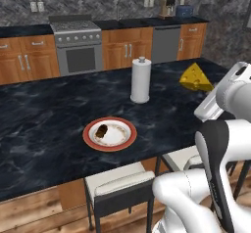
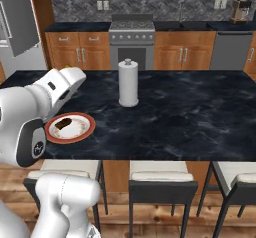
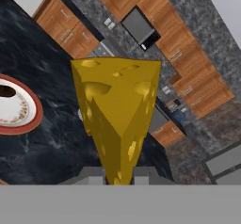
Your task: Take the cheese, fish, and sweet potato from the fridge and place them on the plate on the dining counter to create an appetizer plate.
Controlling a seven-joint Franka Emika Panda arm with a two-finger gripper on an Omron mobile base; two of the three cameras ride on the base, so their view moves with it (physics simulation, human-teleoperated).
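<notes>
A white robot arm holds a yellow wedge of cheese (image 3: 115, 115) with round holes above a large black marbled counter (image 1: 44, 109). Seen from the hand, the gripper (image 3: 117, 173) has its jaws clamped on the narrow end of the wedge, whose broad end points away from the hand. From the left base view the cheese (image 1: 196, 78) hangs in the air over the right part of the counter, well apart from the plate (image 1: 109, 133). That round white plate with a red-brown rim lies near the front edge of the counter and carries a dark reddish-brown sweet potato (image 1: 101, 130) on its left half. A white paper towel roll (image 1: 140, 80) stands upright on the counter behind the plate. White-seated stools (image 2: 160, 179) are tucked under the near edge. Against the far wall are wooden cabinets (image 1: 125, 46), a steel oven (image 1: 78, 48) and a dark dishwasher (image 1: 165, 43).
</notes>
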